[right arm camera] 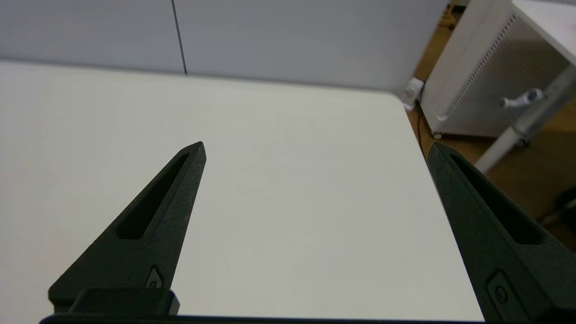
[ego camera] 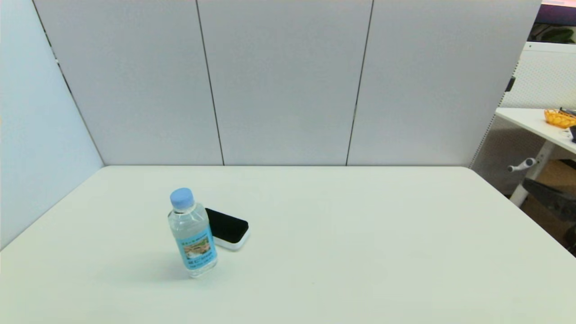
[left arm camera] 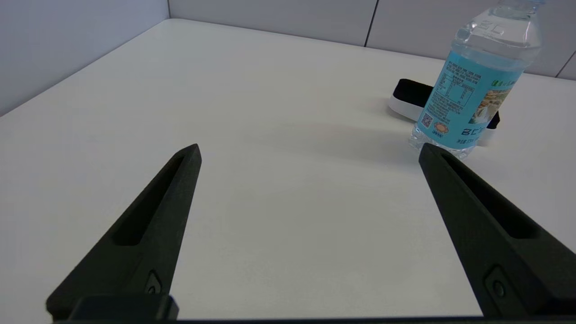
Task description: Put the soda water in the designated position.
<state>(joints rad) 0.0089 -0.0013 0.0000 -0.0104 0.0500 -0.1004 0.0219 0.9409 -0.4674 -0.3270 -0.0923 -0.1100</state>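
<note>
Both grippers w/ fingers spread, holding nothing: left gripper (left arm camera: 308,150) near the bottle (ego camera: 192,234), right gripper (right arm camera: 315,148) over bare table (ego camera: 360,252). Bottle stands upright lower left of head view, black-topped block (ego camera: 227,228) just behind. Risk: an off-centre grasp could tip it onto the block.

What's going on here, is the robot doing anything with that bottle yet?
Not yet. The soda water stands upright on the white table, just in front of a flat black-topped block. The left gripper is open and low over the table near the bottle, holding nothing. The right gripper is open too, over bare table.
</note>
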